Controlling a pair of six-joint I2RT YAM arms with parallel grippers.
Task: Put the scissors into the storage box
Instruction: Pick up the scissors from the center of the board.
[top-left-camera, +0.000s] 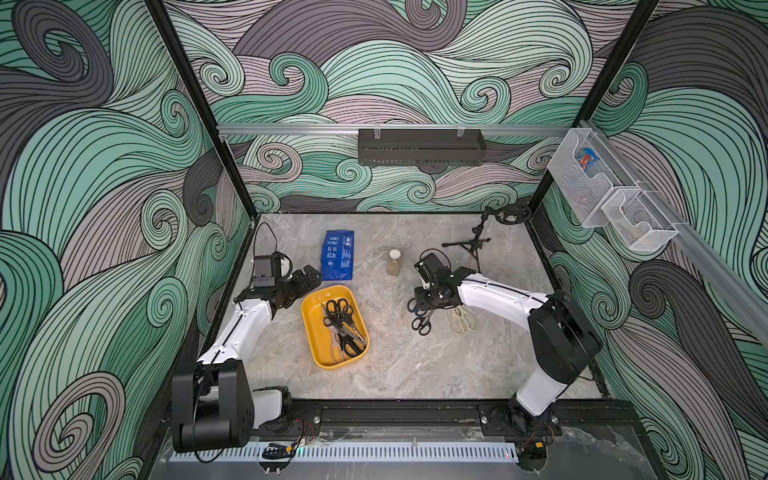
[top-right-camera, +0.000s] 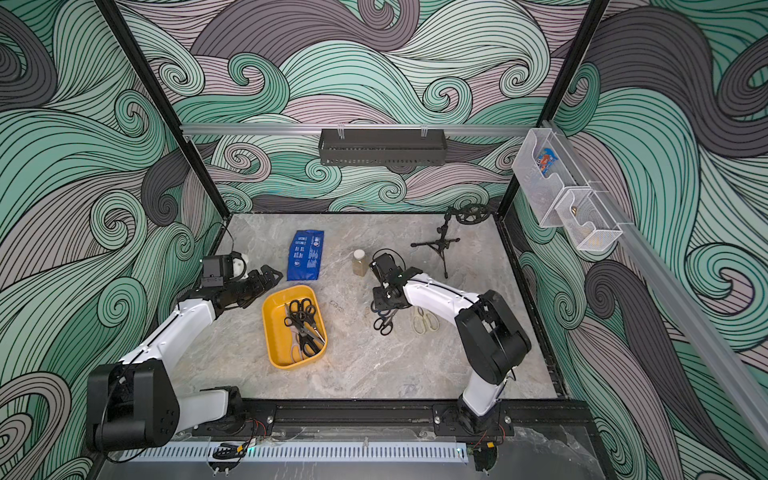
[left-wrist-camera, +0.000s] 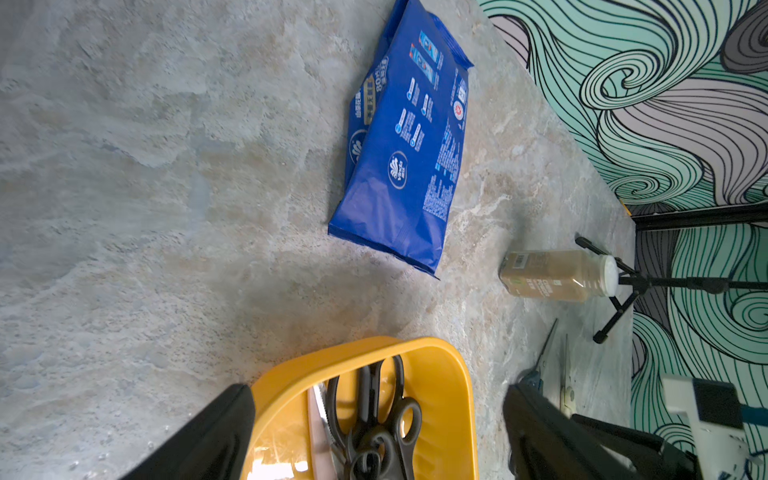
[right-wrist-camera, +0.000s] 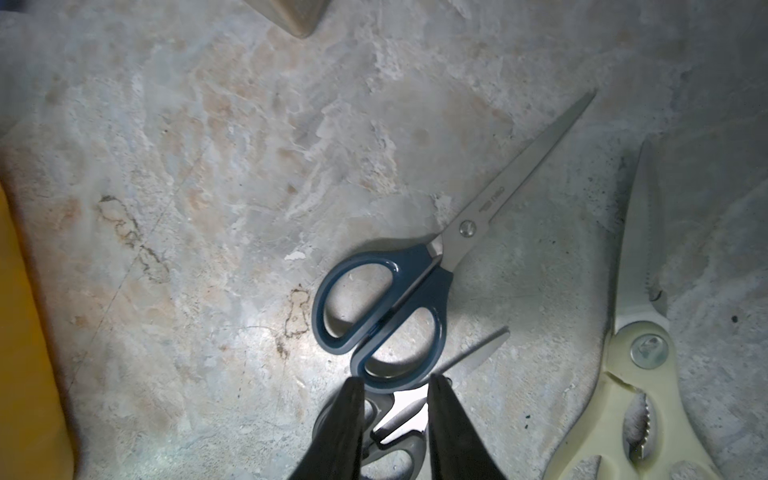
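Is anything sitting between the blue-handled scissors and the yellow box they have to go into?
Nothing visible. Only bare table lies between the blue-handled scissors and the storage box. The bottle and blue pack sit farther back, off that path.

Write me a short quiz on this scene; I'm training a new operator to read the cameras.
1. True or false: the cream shears lie inside the storage box.
2. How many pairs lie on the table outside the box?
3. The left gripper is: A) open, near the box; B) shut on scissors; C) out of view.
Key: 1 false, they lie on the table. 2 three: the cream shears, the blue-handled scissors and the black-handled scissors. 3 A.
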